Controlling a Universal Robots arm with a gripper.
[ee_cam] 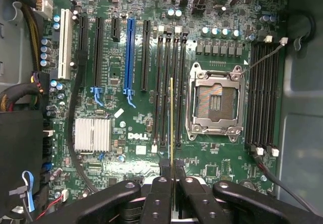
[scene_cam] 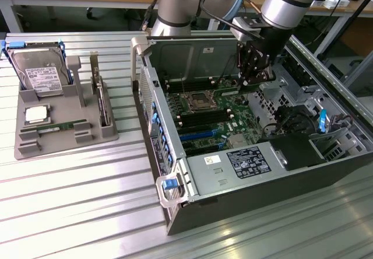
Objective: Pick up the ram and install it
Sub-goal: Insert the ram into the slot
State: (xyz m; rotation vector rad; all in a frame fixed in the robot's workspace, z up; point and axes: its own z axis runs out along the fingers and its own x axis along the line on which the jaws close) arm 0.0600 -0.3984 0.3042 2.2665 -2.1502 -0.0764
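My gripper (ee_cam: 172,176) is shut on the ram (ee_cam: 172,123), which the wrist view shows edge-on as a thin gold-and-green strip reaching out from between the black fingers (ee_cam: 159,188). The ram hangs over the motherboard, lined up along the black memory slots (ee_cam: 166,88) beside the open processor socket (ee_cam: 216,103), and is apart from them. In the exterior view the gripper (scene_cam: 254,79) hangs inside the open computer case (scene_cam: 175,154), above the far end of the motherboard (scene_cam: 210,116).
A grey holder tray (scene_cam: 64,139) at the exterior view's left carries a hard drive (scene_cam: 41,72), a square silver processor chip (scene_cam: 36,114) and another green stick (scene_cam: 55,128). Cables and a black power supply (scene_cam: 291,151) crowd the case's right side. A second bank of memory slots (ee_cam: 262,93) lies past the socket.
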